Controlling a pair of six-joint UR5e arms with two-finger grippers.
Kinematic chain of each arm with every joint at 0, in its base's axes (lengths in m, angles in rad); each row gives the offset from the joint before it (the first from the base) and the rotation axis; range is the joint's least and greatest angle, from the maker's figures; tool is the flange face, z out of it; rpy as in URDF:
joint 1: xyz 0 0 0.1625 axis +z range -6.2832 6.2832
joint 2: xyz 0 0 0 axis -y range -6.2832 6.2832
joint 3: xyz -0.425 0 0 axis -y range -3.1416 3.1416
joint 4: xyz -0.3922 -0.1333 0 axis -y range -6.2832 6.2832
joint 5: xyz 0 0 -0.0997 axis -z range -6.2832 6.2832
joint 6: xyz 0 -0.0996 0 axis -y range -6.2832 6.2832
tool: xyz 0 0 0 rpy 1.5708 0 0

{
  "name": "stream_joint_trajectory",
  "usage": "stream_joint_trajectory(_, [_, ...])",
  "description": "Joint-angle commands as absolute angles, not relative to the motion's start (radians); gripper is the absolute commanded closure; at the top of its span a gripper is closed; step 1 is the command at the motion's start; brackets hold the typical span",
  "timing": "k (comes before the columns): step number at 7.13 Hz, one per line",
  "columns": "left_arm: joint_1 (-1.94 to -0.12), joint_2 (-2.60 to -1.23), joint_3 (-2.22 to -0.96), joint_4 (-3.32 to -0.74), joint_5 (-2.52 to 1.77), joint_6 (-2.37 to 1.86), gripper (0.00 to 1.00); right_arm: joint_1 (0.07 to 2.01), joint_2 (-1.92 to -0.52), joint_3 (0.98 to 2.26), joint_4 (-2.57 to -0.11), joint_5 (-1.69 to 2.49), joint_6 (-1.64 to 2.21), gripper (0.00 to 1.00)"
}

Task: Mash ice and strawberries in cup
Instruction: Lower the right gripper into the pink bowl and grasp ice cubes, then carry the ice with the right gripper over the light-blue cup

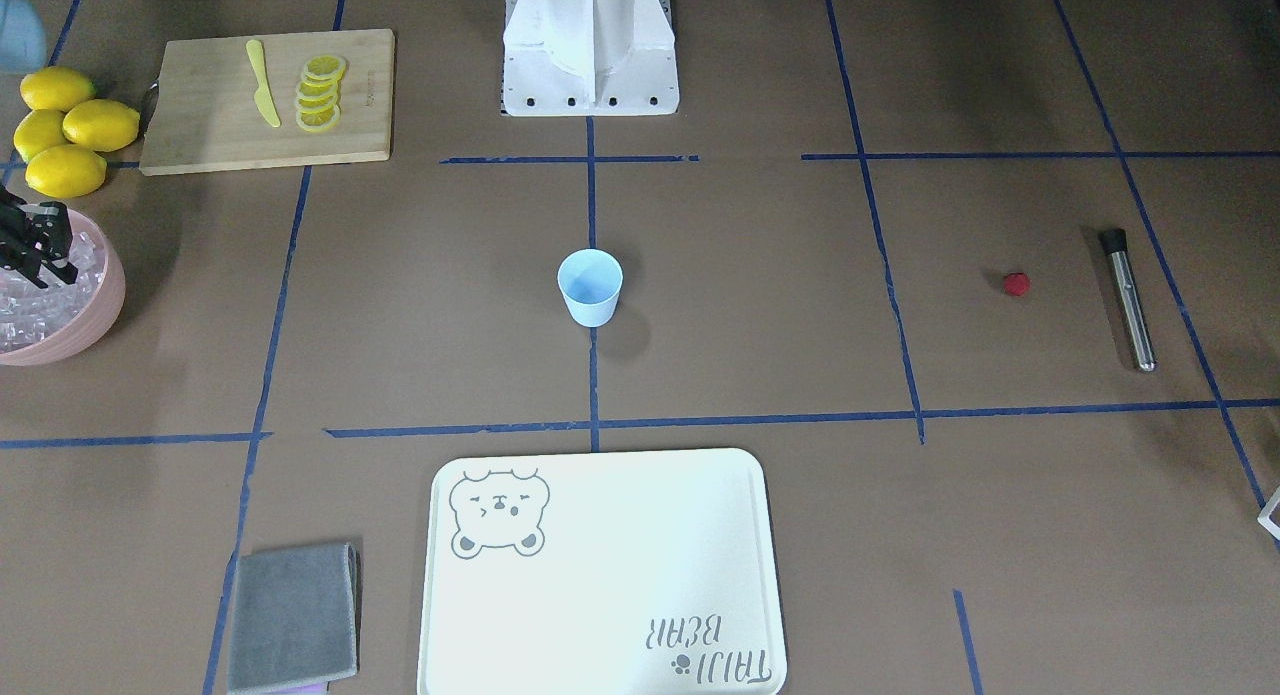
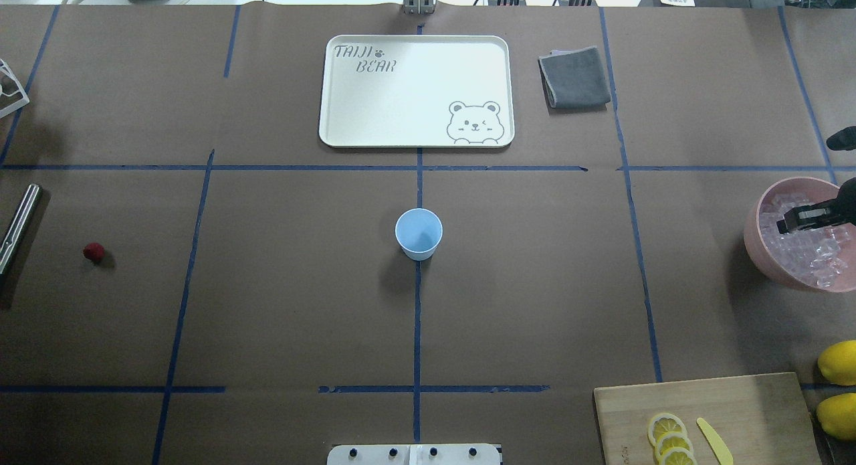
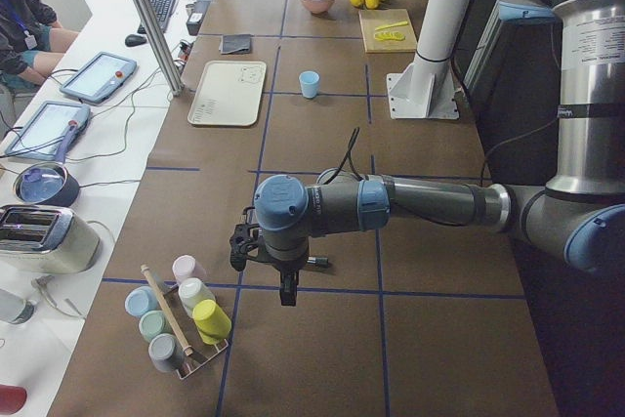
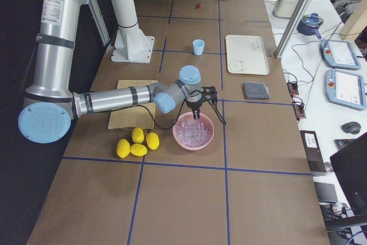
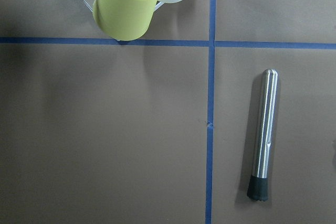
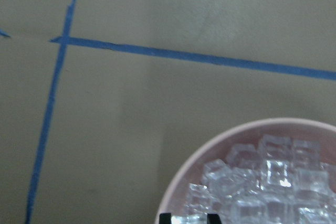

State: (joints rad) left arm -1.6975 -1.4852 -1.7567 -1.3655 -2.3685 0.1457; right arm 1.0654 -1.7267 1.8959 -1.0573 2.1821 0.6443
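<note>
The right gripper [image 6: 188,217], fingertips slightly apart, grasp indeterminate, hangs directly above the clear ice cubes [image 6: 268,177] in the wide pink bowl [image 6: 210,145], well apart from the light blue plastic cup [image 2: 420,252] to its left.

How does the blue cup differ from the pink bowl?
The cup is light blue, the bowl pink. The cup is narrow, the bowl much wider. The cup looks empty; the bowl holds ice. Both are round and stand upright.
</note>
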Motion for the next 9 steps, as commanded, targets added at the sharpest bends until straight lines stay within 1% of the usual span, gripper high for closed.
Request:
stream_joint_trajectory(1, [-1.697,-1.485,-1.758,-1.365,-2.372,0.146,0.00,1.051,-1.634,1.940,-1.061,2.183,0.675,0.93])
stream_joint_trajectory(2, [-1.697,-1.485,-1.759,-1.364,-2.373,0.146,0.00,0.975,-1.570,1.948,-1.062,2.148,0.745,0.94])
stream_joint_trajectory(4, [-1.697,-1.486,-1.759,-1.365,-2.375,0.146,0.00,0.736,-1.388,1.936,-1.133,1.928,0.973,0.92])
stream_joint_trajectory(6, [-1.695,-1.486,-1.759,-1.368,-2.375,0.146,0.00,0.567,-1.085,1.922,-1.518,1.749,1.069,0.89])
stream_joint_trajectory(7, [-1.694,-1.486,-1.758,-1.368,-2.375,0.146,0.00,0.522,-0.969,1.867,-1.572,1.699,1.139,0.88])
stream_joint_trajectory(8, [-1.694,-1.486,-1.758,-1.368,-2.375,0.146,0.00,0.484,-0.887,1.803,-1.574,1.684,1.219,0.88])
stream_joint_trajectory(9, [-1.694,-1.486,-1.758,-1.367,-2.375,0.146,0.00,0.450,-0.841,1.766,-1.572,1.652,1.261,0.86])
